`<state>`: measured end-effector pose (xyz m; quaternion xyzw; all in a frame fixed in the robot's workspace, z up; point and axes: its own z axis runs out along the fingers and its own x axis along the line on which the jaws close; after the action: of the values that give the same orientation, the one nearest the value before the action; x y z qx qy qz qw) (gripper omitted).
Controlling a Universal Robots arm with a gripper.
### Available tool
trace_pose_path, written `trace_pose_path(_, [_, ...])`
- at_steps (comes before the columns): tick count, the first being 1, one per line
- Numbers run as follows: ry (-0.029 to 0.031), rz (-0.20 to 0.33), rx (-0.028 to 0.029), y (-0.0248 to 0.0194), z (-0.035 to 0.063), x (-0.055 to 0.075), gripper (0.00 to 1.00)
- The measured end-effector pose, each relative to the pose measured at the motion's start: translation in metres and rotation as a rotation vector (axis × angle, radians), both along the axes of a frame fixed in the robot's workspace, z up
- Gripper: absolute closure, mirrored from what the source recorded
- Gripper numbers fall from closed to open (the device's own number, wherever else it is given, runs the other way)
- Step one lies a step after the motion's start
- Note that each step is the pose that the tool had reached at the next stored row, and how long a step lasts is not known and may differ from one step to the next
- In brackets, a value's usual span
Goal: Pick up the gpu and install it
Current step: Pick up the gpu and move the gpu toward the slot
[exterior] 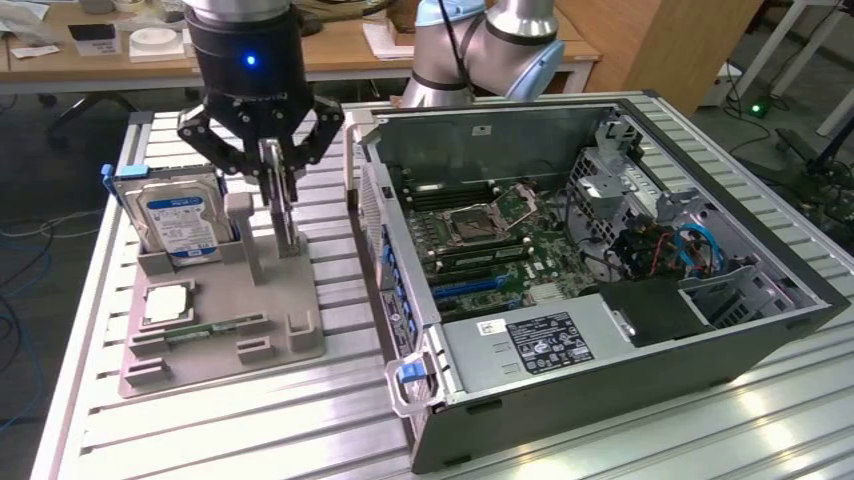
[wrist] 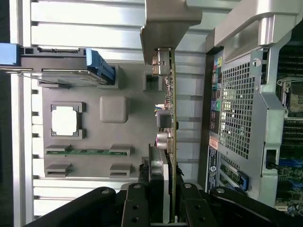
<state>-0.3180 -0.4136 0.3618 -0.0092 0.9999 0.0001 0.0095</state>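
Observation:
The gpu (exterior: 282, 225) stands on edge as a thin card in the grey parts holder (exterior: 227, 350), at the exterior view's left of the open computer case (exterior: 601, 380). My gripper (exterior: 274, 185) comes down on it from above, its fingers pressed against both faces of the card. In the wrist view the gpu (wrist: 169, 109) runs edge-on away from my gripper (wrist: 168, 189), and its silvery end bracket (wrist: 170, 19) is at the far end. The card's lower edge still sits at the holder. The case's motherboard (exterior: 494, 250) lies exposed, with blue slots (exterior: 467, 285) near its front.
A hard drive (exterior: 180, 220) with a blue-white label stands in the holder beside the card. A square processor (exterior: 167, 302) and a green memory stick (exterior: 214, 327) lie in the holder's front. The case wall (wrist: 236, 94) rises close beside the card.

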Motion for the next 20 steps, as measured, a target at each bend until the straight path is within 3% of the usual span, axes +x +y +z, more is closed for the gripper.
trace_pose_path(20, [0.0000,0.000,0.0001,0.0000,0.0494,0.000,0.72])
